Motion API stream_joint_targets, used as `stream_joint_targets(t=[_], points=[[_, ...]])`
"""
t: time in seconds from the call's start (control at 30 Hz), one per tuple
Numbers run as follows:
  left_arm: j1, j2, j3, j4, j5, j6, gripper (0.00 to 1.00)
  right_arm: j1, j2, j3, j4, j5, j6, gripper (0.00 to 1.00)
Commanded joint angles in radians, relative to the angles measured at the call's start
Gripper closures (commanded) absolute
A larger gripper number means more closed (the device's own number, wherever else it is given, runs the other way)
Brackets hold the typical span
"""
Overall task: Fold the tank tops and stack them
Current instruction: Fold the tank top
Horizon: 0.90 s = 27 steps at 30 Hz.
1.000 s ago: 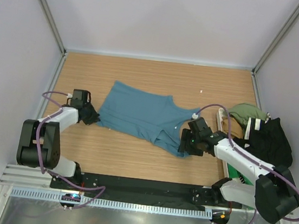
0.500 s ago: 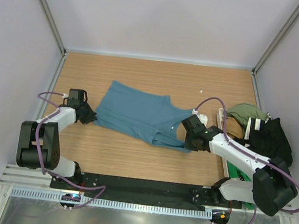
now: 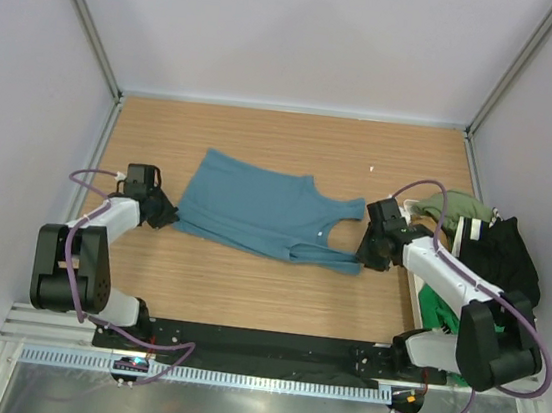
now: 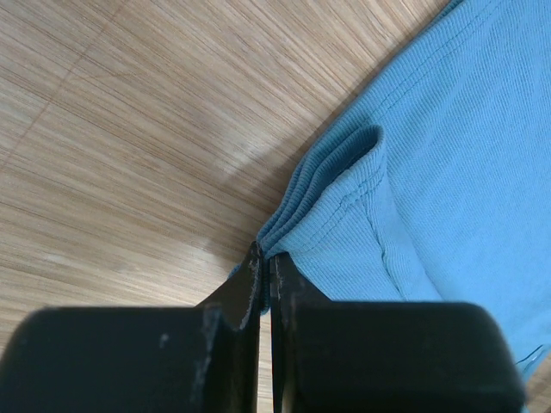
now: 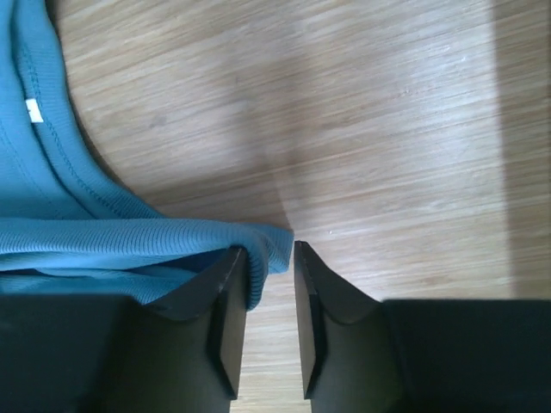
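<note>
Teal tank top (image 3: 255, 209) on wooden table (image 3: 245, 293)

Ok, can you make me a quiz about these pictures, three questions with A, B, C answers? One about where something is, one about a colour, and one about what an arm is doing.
1. Where is the pile of spare tank tops?
A. at the left edge of the table
B. at its far middle
C. at its right edge

2. What colour is the tank top spread out flat?
A. teal blue
B. black
C. red

3. What is the left end effector doing?
A. standing wide open in the air
B. shut on a corner of the spread top
C. holding a black top

Answers:
1 C, the top view shows the heap at the right edge.
2 A, every view shows teal cloth.
3 B, the left wrist view shows its jaws pinched on the bunched hem.
</note>
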Motion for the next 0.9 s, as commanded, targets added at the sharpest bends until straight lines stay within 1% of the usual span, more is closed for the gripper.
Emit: stream_joint_targets(t=[0.0,0.07,0.13,0.17,0.23,0.27,0.3,0.33,0.5,0.57,0.6,0.67,0.7,0.73,0.77,0.8,0.87], points=[[0.012,-0.026,0.021,0.016,-0.005,0.009,1.00,-0.024,0.032,0.001,0.037,-0.068,-0.028,0.65],[0.012,-0.021,0.021,0.018,0.001,0.009,1.00,-0.026,0.058,0.004,0.046,-0.078,-0.023,0.64],[0.012,-0.024,0.018,0.022,0.006,0.007,1.00,-0.026,0.058,0.014,0.055,-0.070,-0.022,0.56],[0.012,-0.024,0.017,0.024,0.009,0.007,1.00,-0.026,0.055,0.020,0.055,-0.066,-0.023,0.55],[0.012,-0.031,0.012,0.030,0.016,0.007,1.00,-0.026,0.034,0.043,0.037,-0.020,-0.023,0.50],[0.012,-0.031,0.012,0.030,0.018,0.007,1.00,-0.027,0.027,0.052,0.023,0.006,-0.022,0.42],[0.012,-0.031,0.009,0.035,0.018,0.006,1.00,-0.026,0.020,0.061,-0.001,0.057,-0.019,0.36],[0.012,-0.031,0.009,0.036,0.019,0.006,1.00,-0.027,0.014,0.069,-0.007,0.063,-0.019,0.34],[0.012,-0.021,0.009,0.041,0.032,0.004,1.00,-0.029,0.029,0.087,-0.017,0.068,-0.031,0.34],[0.012,-0.021,0.009,0.042,0.035,0.004,1.00,-0.029,0.021,0.092,-0.009,0.062,-0.048,0.32],[0.012,-0.021,0.008,0.042,0.035,0.004,1.00,-0.029,0.001,0.093,-0.003,0.065,-0.057,0.26],[0.012,-0.021,0.009,0.042,0.036,0.004,1.00,-0.030,-0.022,0.107,-0.009,0.121,-0.062,0.18],[0.011,-0.023,0.009,0.044,0.036,0.004,1.00,-0.030,-0.034,0.115,-0.023,0.135,-0.060,0.16],[0.012,-0.023,0.011,0.045,0.039,0.004,1.00,-0.030,-0.036,0.128,-0.027,0.140,-0.068,0.16],[0.012,-0.021,0.009,0.045,0.039,0.004,1.00,-0.030,-0.039,0.132,-0.024,0.119,-0.075,0.20],[0.011,-0.023,0.009,0.045,0.041,0.004,1.00,-0.030,-0.039,0.129,-0.008,0.085,-0.091,0.26],[0.009,-0.023,0.011,0.048,0.041,0.003,1.00,-0.029,-0.062,0.112,0.025,-0.010,-0.115,0.35]])
